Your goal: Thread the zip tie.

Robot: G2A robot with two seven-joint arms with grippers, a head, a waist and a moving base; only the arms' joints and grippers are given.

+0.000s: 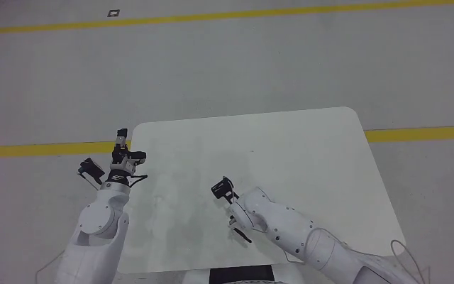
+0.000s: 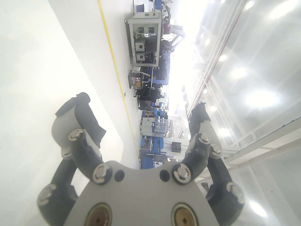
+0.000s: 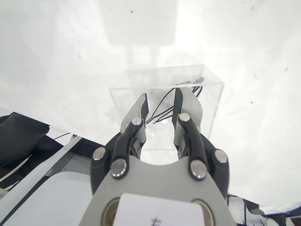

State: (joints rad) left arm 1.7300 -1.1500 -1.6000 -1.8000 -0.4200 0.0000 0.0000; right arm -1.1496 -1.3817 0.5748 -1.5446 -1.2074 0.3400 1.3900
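Note:
Several black zip ties [image 3: 162, 112] lie in a clear plastic box [image 3: 212, 99] on the white table [image 1: 284, 149]. My right gripper [image 3: 161, 103] is partly open, low down at the box, with the ties showing between its fingers [image 3: 144, 105] and nothing gripped. In the top view this gripper [image 1: 237, 227] is near the table's front edge, pointing almost straight down. My left gripper [image 2: 141, 103] is wide open and holds nothing. It sits at the table's left edge [image 1: 122, 138], pointing out along the tabletop.
The white table [image 2: 35, 48] has rounded corners, and grey floor with yellow lines [image 1: 213, 15] lies around it. Machines and racks [image 2: 145, 41] stand far off in the room. Small dark specks [image 3: 131, 11] dot the tabletop.

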